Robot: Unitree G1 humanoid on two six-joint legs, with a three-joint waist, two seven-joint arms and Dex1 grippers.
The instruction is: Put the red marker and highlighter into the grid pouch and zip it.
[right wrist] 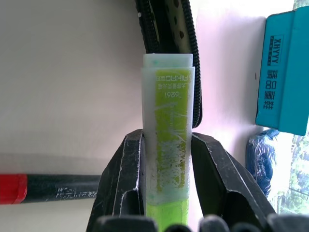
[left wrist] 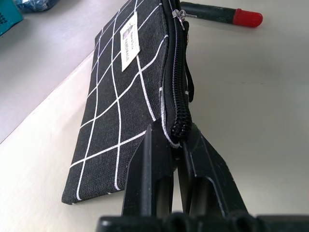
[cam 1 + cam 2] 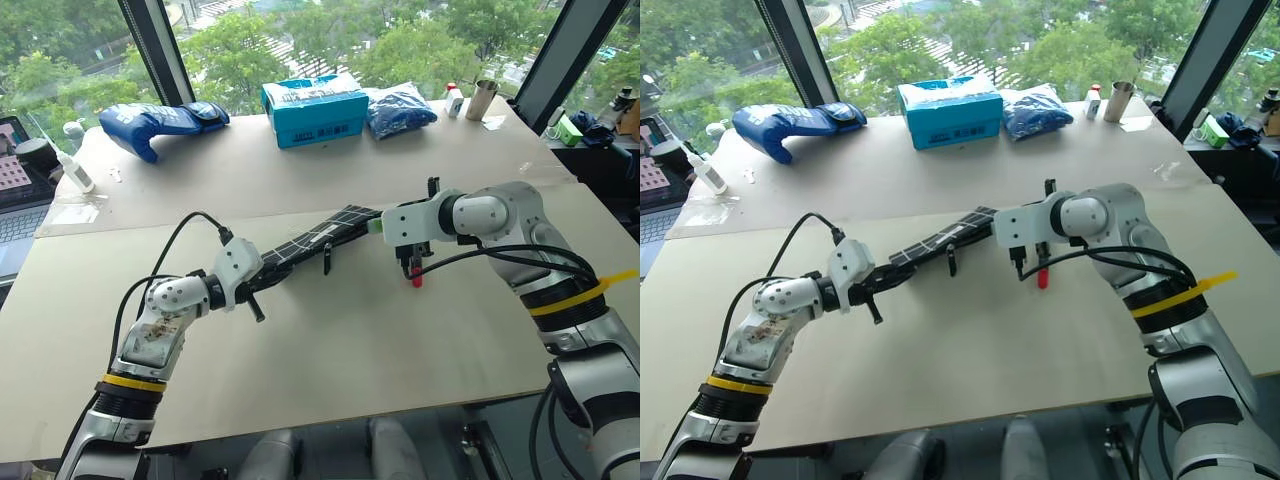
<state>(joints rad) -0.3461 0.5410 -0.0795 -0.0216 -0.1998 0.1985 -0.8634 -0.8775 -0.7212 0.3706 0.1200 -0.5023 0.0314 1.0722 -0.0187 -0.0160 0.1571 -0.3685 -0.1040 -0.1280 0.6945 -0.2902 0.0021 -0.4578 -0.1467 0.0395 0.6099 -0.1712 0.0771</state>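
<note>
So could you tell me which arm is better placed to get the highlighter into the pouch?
The right. Its gripper already holds the highlighter, tip at the pouch opening, while the left gripper is busy pinching the pouch's zipper end.

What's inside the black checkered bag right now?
You can't see inside the grid pouch. The highlighter, held by the right claw, points at its open end; the red marker lies on the table.
</note>
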